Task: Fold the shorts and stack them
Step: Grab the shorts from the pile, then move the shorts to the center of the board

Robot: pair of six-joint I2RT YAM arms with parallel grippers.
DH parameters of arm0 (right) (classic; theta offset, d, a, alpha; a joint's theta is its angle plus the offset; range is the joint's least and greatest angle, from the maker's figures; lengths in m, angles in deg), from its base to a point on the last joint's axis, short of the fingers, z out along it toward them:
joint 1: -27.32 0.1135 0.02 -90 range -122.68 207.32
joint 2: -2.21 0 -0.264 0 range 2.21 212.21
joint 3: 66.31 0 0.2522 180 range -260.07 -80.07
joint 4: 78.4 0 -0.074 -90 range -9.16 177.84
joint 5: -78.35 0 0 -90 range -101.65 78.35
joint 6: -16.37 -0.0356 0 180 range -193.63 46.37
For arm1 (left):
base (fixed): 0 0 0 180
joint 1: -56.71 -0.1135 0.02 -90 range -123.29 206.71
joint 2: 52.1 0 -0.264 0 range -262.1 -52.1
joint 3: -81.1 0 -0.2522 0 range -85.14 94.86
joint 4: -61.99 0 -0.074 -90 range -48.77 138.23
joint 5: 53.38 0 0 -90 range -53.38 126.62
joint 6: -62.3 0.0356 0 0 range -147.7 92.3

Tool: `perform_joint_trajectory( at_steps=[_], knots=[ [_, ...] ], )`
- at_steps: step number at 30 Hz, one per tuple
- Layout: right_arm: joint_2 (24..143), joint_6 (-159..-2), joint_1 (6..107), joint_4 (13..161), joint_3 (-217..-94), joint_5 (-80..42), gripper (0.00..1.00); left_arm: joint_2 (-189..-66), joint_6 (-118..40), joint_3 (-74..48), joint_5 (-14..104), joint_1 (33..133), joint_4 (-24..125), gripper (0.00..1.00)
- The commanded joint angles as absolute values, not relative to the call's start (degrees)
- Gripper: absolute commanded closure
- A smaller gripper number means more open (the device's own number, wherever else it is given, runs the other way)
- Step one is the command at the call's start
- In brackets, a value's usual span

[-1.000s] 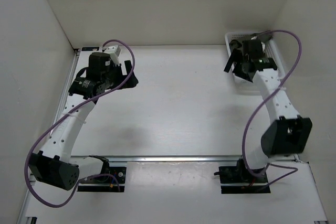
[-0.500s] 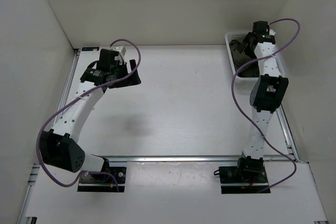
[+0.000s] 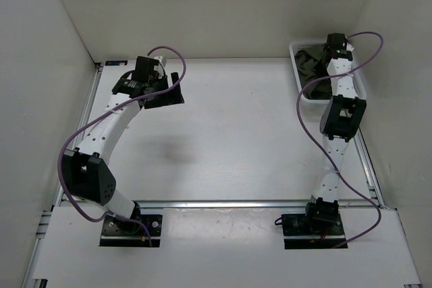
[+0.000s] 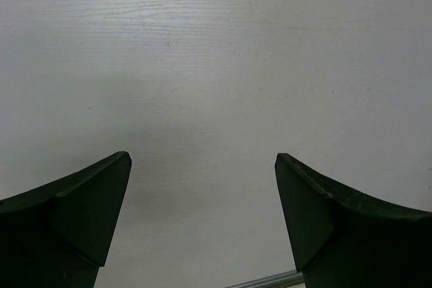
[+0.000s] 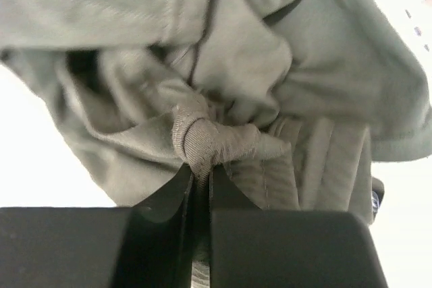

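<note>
1. Looking into the white basket (image 3: 295,59), you find the shorts (image 5: 223,92) bunched up inside it.
2. Your right gripper (image 5: 201,179) reaches down into that basket, its 2 jaws pinched nearly together on 1 fold of the olive fabric.
3. Your left gripper (image 4: 202,166) hangs well apart from the basket, over the far side of the table (image 4: 216,45), with its jaws spread wide and holding nothing.

The shorts (image 5: 223,85) are soft matt cloth; the table (image 4: 216,65) is matt white, faintly grained.
</note>
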State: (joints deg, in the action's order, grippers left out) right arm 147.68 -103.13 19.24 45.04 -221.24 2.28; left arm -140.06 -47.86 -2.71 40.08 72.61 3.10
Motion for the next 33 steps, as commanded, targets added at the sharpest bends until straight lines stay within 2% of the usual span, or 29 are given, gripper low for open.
perform_joint_trajectory(
  at_steps=[1, 5, 14, 22, 26, 31, 33],
  knots=[
    [135.38, -103.87, 19.67, 48.29, -220.79, 0.13, 1.00, -139.46, -47.56, 0.03, 40.58, 72.36, 2.96, 0.00],
    [124.40, -97.91, 22.56, 48.91, -220.26, -1.37, 1.00, -137.27, -48.97, -1.11, 39.61, 72.36, 2.27, 0.00],
    [100.76, -91.04, 37.15, 53.13, -220.26, -12.32, 1.00, -132.79, -51.78, -4.54, 44.09, 61.03, -1.96, 0.00],
    [92.22, -90.24, 51.48, 53.74, -218.24, -17.09, 1.00, -127.34, -52.93, -2.61, 43.56, 52.06, -5.73, 0.00],
    [87.65, -90.95, 54.73, 53.74, -210.27, -19.30, 1.00, -124.88, -52.93, -0.60, 44.27, 48.72, -6.79, 0.00],
    [86.49, -91.64, 53.16, 53.74, -195.41, -18.51, 1.00, -124.95, -50.03, 0.64, 45.49, 48.71, -7.32, 0.00],
    [91.75, -91.65, 50.70, 53.83, -192.31, -21.22, 0.88, -125.92, -49.41, 0.64, 46.02, 50.29, -7.32, 0.00]
  ],
)
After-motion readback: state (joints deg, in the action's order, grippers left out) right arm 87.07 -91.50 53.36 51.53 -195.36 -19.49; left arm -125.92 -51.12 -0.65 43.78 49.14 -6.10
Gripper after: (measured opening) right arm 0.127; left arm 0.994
